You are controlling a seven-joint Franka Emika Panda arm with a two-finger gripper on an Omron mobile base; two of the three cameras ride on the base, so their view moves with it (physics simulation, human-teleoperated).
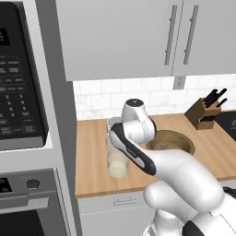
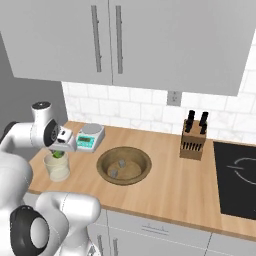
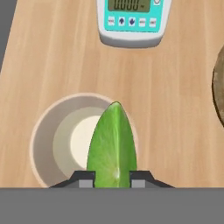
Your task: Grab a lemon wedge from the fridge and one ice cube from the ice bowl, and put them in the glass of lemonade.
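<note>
1. Hand (image 3: 112, 180) clenched on the lemon wedge (image 3: 112, 144), pinched at its thick end; pointed tip sticks out forward, directly above the glass of lemonade (image 3: 48, 144).
2. Glass stands near the bench's left front corner (image 2: 58, 167); wedge hangs just over its rim (image 2: 58, 155), apparently not yet in the liquid.
3. Handling guess: wedge looks light, soft, probably slippery-skinned; a squeeze across the flat cut faces near the fat end seems safest, as now. Glass likely fragile and tippable, with liquid that could splash on a hard drop.
4. Ice bowl (image 2: 123, 165), wooden, sits mid-bench toward the front edge, just right of the glass; two small ice cubes (image 2: 118, 168) inside. Cubes likely hard and slick, so grab across flat sides.
5. Bench (image 2: 165, 190) is flat light wood. Digital scale (image 2: 90, 136) near the back edge behind the glass, knife block (image 2: 193, 137) toward the back right, black cooktop (image 2: 235, 175) at the right end.
6. Room: white tiled backsplash (image 2: 145, 112), grey wall cabinets (image 2: 125, 40) above, oven column (image 1: 23, 115) left of the bench.
</note>
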